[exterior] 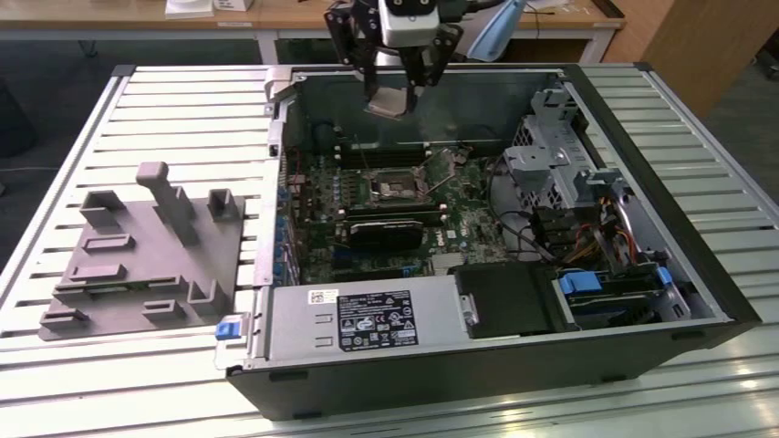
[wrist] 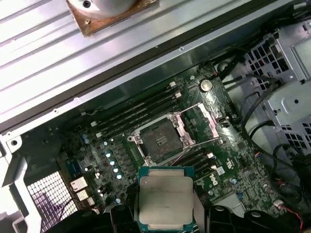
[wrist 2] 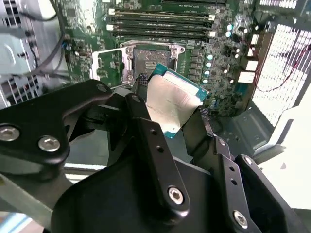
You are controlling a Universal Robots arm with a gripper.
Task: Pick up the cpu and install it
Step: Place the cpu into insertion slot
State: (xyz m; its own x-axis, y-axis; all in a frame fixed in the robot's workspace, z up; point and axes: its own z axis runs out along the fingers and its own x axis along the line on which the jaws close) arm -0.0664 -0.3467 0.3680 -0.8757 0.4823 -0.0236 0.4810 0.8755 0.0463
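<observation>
Nearest in the exterior view stands the dark near wall of an open computer case (exterior: 487, 374), which lies on its side on a slatted metal desk (exterior: 159, 109). Just inside that wall sits a grey power supply (exterior: 365, 319), with a small blue tab (exterior: 226, 329) at its end toward the exterior view's left. Beside the case, on the exterior view's left, a large grey fixture plate (exterior: 134, 265) with upright pegs rests flat on the desk, apart from the gripper.

Farther in, the green motherboard (exterior: 353, 196) covers the floor of the case. A black card (exterior: 387, 230) lies across it on the near side, and a metal drive cage (exterior: 548, 155) with cables fills the exterior view's right.

In the middle of the board is the dark square socket (exterior: 397, 190). In the first wrist view the socket (wrist: 160, 141) lies uncovered, its metal frame (wrist: 201, 119) swung open to one side. The second wrist view shows the same socket (wrist 2: 146, 60) with rows of memory slots (wrist 2: 160, 22) next to it.

Farthest, above the far part of the case, hangs the gripper (exterior: 392, 87). It is pinching the cpu (exterior: 392, 99) between its two black fingers (wrist 2: 150, 141), which press on opposite edges of the chip. The cpu (wrist 2: 172, 104) has a silver top with a green rim, and it is in the air, well clear of the board. In the first wrist view the cpu (wrist: 165, 199) appears just beside the socket, not seated in it.
</observation>
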